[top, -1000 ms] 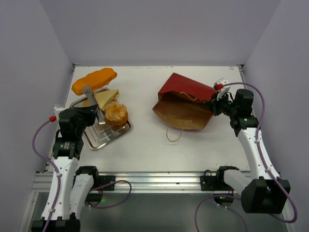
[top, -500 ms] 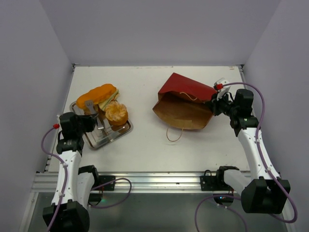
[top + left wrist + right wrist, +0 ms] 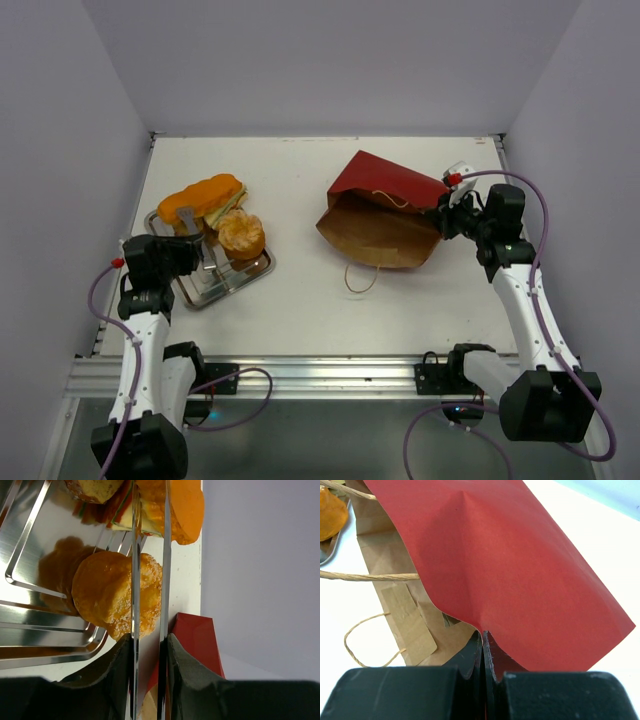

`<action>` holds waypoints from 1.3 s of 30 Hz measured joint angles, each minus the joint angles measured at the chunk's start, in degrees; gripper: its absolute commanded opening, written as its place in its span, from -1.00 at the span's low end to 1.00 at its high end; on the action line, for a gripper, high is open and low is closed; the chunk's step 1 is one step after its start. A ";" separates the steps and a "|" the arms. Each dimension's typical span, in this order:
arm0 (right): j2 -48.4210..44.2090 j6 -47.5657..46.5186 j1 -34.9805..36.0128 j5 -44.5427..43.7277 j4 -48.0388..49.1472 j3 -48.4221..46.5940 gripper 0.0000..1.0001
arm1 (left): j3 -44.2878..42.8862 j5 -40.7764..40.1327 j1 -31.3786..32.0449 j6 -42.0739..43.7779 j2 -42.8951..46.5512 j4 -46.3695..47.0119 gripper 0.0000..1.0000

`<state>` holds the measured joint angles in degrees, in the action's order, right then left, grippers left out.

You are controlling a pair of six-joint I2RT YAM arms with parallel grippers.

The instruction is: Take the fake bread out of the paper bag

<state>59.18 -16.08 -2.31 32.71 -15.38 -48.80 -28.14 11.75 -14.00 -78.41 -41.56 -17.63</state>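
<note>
The fake bread lies on a metal tray [image 3: 215, 285] at the left: a long orange roll [image 3: 200, 198] rests over a pale sandwich wedge, beside a round bun [image 3: 240, 233]. My left gripper [image 3: 195, 255] is partly open around metal tongs [image 3: 135, 580], whose two blades stand slightly apart and reach past the bun [image 3: 112, 597] toward the roll [image 3: 187, 510]. The dark red paper bag [image 3: 385, 210] lies on its side at the right, its brown mouth facing the near edge. My right gripper [image 3: 484, 637] is shut on the bag's upper red edge [image 3: 510, 555], holding it raised.
Tan cord handles [image 3: 370, 576] trail from the bag's mouth onto the white table [image 3: 300, 300]. Grey walls close off the table at the back and on both sides. The left arm's base stands at the near edge.
My left arm carried the long roll on the tongs down onto the wedge on the tray and drew back toward the near edge. The tong blades have spread slightly. The right arm is still.
</note>
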 measured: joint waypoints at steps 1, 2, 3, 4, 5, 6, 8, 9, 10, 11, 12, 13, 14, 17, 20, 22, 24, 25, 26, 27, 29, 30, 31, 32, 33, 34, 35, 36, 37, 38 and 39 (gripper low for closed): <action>0.00 0.00 0.00 0.00 0.00 0.00 -1.00 | 0.02 0.15 0.00 -0.02 0.02 0.00 -0.31; 0.00 0.00 0.00 0.00 -0.02 0.00 -1.00 | 0.02 0.31 -0.02 -0.02 0.04 0.04 -0.25; 0.00 0.00 0.00 0.00 0.00 0.00 -1.00 | 0.02 0.48 -0.02 -0.02 0.09 0.02 -0.22; 0.00 0.00 0.00 0.00 -0.02 0.00 -1.00 | 0.02 0.70 -0.02 -0.07 0.17 0.02 -0.20; 0.00 0.00 0.00 0.00 -0.02 0.00 -1.00 | 0.02 0.83 -0.02 -0.04 0.22 0.02 -0.19; 0.00 0.00 0.00 0.00 0.00 0.00 -1.00 | 0.02 1.03 -0.02 -0.07 0.33 0.02 -0.18; 0.00 0.02 0.00 0.00 -0.02 0.00 -1.00 | 0.02 1.36 -0.02 -0.07 0.55 0.00 -0.14; 0.00 0.02 0.00 0.00 0.00 0.00 -1.00 | 0.02 1.46 -0.02 -0.07 0.63 -0.02 -0.14; 0.00 0.00 0.00 0.00 0.00 0.00 -1.00 | 0.04 1.60 -0.02 -0.11 0.72 0.00 -0.13; 0.00 0.02 0.00 0.00 -0.02 0.00 -1.00 | 0.02 1.73 -0.02 -0.11 0.81 -0.02 -0.11; 0.00 0.00 0.00 0.00 0.00 0.00 -1.00 | 0.02 1.81 -0.02 -0.15 0.87 -0.02 -0.10; 0.00 0.02 0.00 0.00 0.00 0.00 -1.00 | 0.04 1.95 -0.02 -0.26 0.96 -0.04 -0.10; 0.00 0.00 0.00 0.00 -0.02 0.00 -1.00 | 0.04 2.03 -0.02 -0.37 0.98 -0.04 -0.10; 0.00 0.02 0.00 0.00 0.00 0.00 -1.00 | 0.04 2.38 -0.02 -0.50 1.05 -0.07 -0.10; 0.00 0.02 0.00 0.00 -0.02 0.00 -1.00 | 0.09 2.78 -0.02 -0.52 1.07 -0.04 -0.09; 0.00 0.02 0.00 0.00 0.00 0.00 -1.00 | 0.37 2.93 -0.04 -0.52 1.18 -0.07 -0.09; 0.00 0.02 0.00 0.00 0.00 0.00 -1.00 | 0.81 3.13 -0.04 -0.55 1.31 -0.11 -0.09; 0.00 0.00 0.00 0.00 0.00 0.00 -1.00 | 0.98 3.23 -0.04 -0.55 1.33 -0.15 -0.09; 0.00 0.02 0.00 0.00 0.00 0.00 -1.00 | 1.16 3.37 -0.02 -0.55 1.36 -0.15 -0.09; 0.00 0.02 0.00 0.00 0.00 0.00 -1.00 | 1.36 3.52 -0.02 -0.57 1.40 -0.15 -0.08; 0.00 0.02 0.00 0.00 0.00 0.00 -1.00 | 1.81 3.72 -0.02 -0.57 1.57 -0.22 -0.08; 0.00 0.02 0.00 0.00 0.00 0.00 -1.00 | 1.92 3.85 -0.04 -0.57 1.64 -0.44 -0.08; 0.00 0.02 0.00 0.02 0.00 0.00 -1.00 | 2.14 4.00 -0.04 -0.57 1.73 -0.44 -0.07; 0.00 0.02 0.00 0.00 0.00 0.00 -1.00 | 2.38 4.15 -0.04 -0.61 1.86 -0.44 -0.07; 0.00 0.00 0.00 0.02 0.00 0.00 -1.00 | 2.58 4.28 -0.04 -0.66 1.92 -0.44 -0.06; 0.00 0.02 0.00 0.02 0.00 0.00 -1.00 | 2.73 4.48 -0.07 -0.72 1.95 -0.50 -0.04; 0.00 0.02 0.00 0.02 0.00 0.00 -1.00 | 2.78 4.70 -0.09 -0.96 1.92 -0.55 -0.04; 0.00 0.02 0.00 0.02 0.00 0.00 -1.00 | 2.78 4.85 -0.09 -1.09 1.95 -0.52 -0.04; 0.00 0.02 0.00 0.02 0.00 0.00 -1.00 | 2.78 5.03 -0.09 -1.18 1.95 -0.48 -0.02; 0.00 0.02 0.00 0.02 0.00 0.00 -1.00 | 2.78 5.14 -0.09 -1.38 1.92 -0.48 -0.02; 0.00 0.02 0.00 0.02 0.00 0.00 -1.00 | 2.78 5.29 -0.09 -1.51 1.92 -0.50 -0.01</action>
<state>59.18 -16.05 -2.31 32.73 -15.38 -48.80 -25.36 17.04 -14.09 -79.92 -39.64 -18.13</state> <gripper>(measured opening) 0.021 0.489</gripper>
